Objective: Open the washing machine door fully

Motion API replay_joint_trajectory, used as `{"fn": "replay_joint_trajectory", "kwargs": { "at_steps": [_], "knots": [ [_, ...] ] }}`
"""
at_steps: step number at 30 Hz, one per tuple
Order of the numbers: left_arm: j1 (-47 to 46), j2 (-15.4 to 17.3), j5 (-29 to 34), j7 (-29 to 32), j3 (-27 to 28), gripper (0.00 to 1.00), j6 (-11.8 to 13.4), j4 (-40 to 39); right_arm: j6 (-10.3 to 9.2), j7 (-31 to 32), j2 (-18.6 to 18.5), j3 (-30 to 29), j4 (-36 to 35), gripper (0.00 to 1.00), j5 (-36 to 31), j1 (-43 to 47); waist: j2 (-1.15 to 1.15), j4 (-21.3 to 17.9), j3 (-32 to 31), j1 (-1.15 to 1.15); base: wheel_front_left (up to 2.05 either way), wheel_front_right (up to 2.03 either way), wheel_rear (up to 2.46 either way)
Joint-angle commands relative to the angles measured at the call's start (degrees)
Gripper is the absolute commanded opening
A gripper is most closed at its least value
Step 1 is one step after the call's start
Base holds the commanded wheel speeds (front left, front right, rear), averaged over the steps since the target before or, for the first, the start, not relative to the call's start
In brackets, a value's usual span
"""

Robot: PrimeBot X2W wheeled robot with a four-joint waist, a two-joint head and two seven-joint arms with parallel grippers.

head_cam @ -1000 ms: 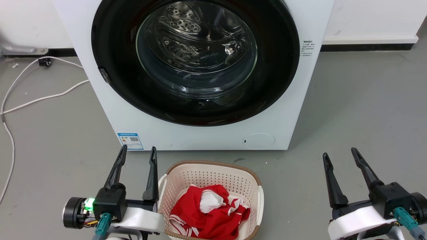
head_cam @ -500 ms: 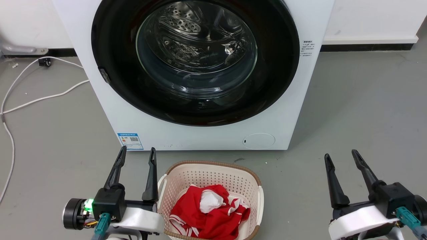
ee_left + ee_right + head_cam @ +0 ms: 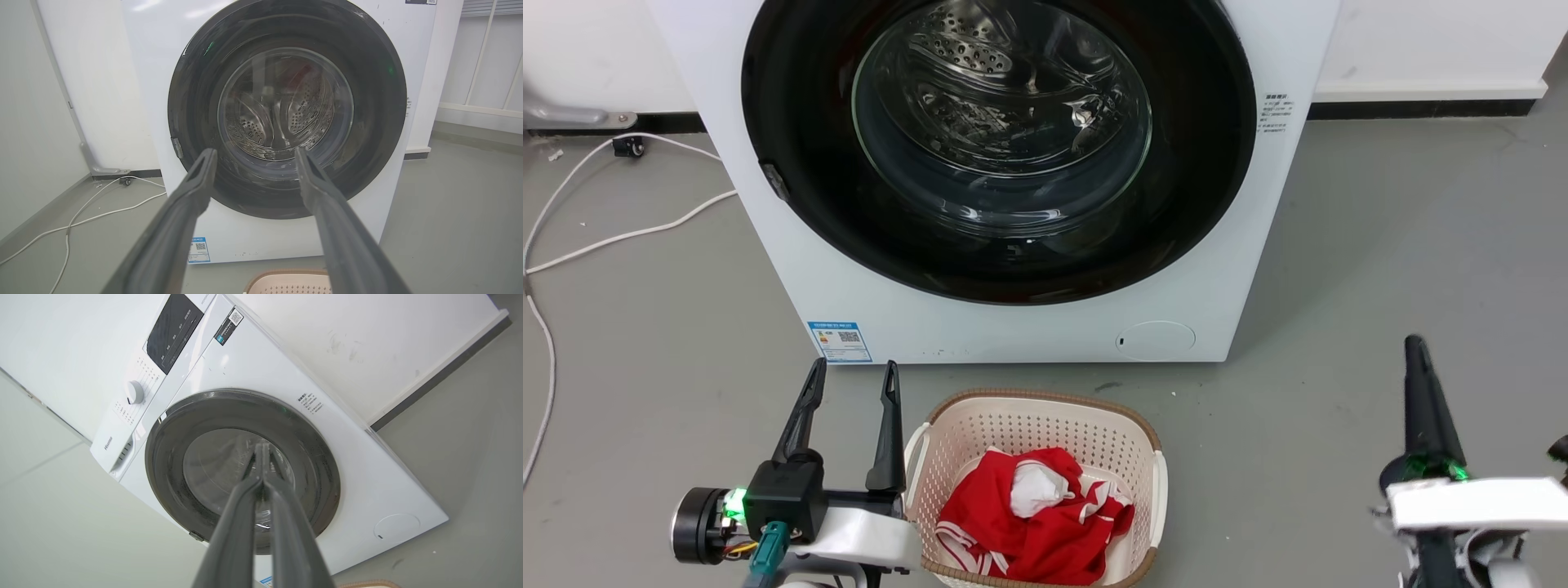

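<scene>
While the washing machine door (image 3: 792, 163) sits shut, flush in the front of the washing machine (image 3: 1013, 331), bare floor (image 3: 1380, 245) lies open around it. The left gripper (image 3: 853, 364) hangs beside the basket (image 3: 1045, 398), jaws spread; the right gripper (image 3: 1413, 343) has its jaws pressed together, empty.

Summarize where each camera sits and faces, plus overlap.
Head view: on the head, facing forward and down at the washing machine door and laundry basket; left gripper lower left, right gripper lower right.
Left wrist view: on left wrist, facing the door squarely between its spread fingers.
Right wrist view: on right wrist, rolled, facing the door along its closed fingers.
Shared: all three show the door shut.
</scene>
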Motion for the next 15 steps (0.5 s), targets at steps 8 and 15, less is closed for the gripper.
{"fn": "replay_joint_trajectory", "kwargs": {
  "at_steps": [8, 15],
  "knots": [
    [-1.5, 0.0, -0.2, -0.4, 0.7, 1.0, 0.4, -1.1, 0.0, 3.1, 0.1, -4.3, 2.4, 0.0, 35.8, -12.7, 0.0, -0.8, 3.1, 0.0, 0.0, 0.0, 0.0],
    [-3.2, 0.0, -0.2, -0.4, 1.4, 1.0, -0.2, -1.6, 0.01, 11.2, -2.9, -7.3, 14.6, 0.0, 46.3, -27.9, 0.0, -0.8, 6.1, 0.0, 0.0, 0.0, 0.0]
  ]
}}
